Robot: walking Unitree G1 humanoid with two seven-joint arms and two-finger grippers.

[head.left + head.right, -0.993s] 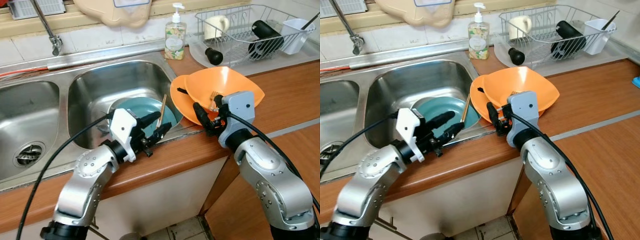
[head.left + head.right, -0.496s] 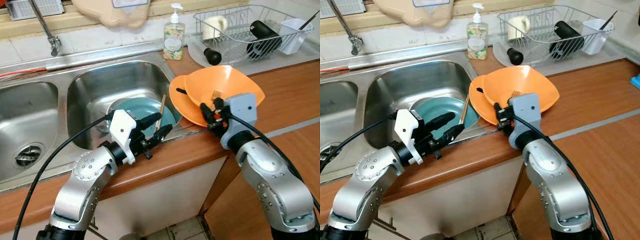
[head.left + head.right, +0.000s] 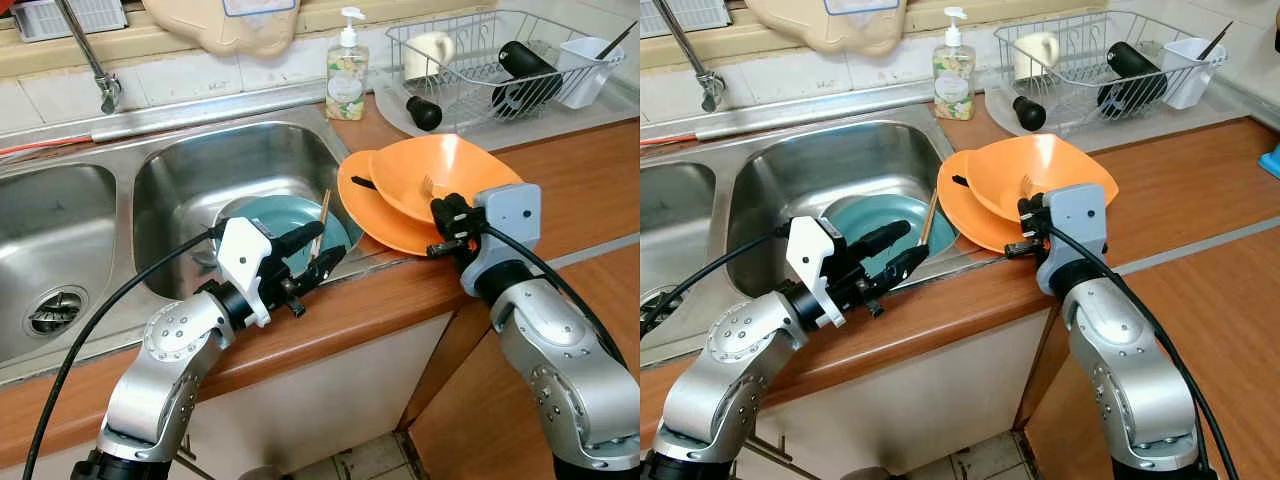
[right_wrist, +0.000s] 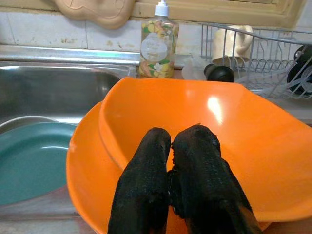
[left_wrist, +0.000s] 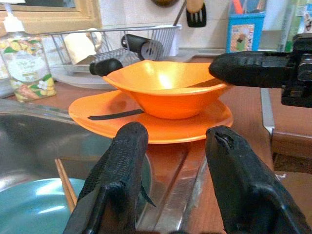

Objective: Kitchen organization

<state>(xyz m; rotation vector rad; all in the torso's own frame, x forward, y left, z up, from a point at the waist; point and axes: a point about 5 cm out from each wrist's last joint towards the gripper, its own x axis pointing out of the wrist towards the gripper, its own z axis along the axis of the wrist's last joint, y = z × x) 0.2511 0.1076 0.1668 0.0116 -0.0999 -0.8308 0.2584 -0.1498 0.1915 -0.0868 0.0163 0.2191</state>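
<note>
An orange bowl [image 3: 455,170] with a fork [image 3: 428,185] in it sits on an orange plate [image 3: 372,205] on the wooden counter, just right of the sink. A thin black utensil [image 3: 362,182] lies on the plate. My right gripper [image 3: 438,228] is shut at the bowl's near rim, and nothing shows between its fingers [image 4: 146,165]. In the right sink basin lies a teal plate [image 3: 275,215] with a chopstick [image 3: 323,215] leaning on it. My left gripper [image 3: 325,247] hangs open over the sink's front edge, fingers [image 5: 126,161] pointing at the orange dishes.
A soap bottle [image 3: 347,70] stands behind the sink. A wire dish rack [image 3: 480,75] at the back right holds a mug, a black cylinder and a white cup [image 3: 590,65]. A black-handled item [image 3: 425,110] lies before it. The faucet [image 3: 100,75] and left basin [image 3: 55,300] are at left.
My right gripper has moved right along the bowl's near rim. The orange bowl still sits on the plate. The left arm has barely moved.
</note>
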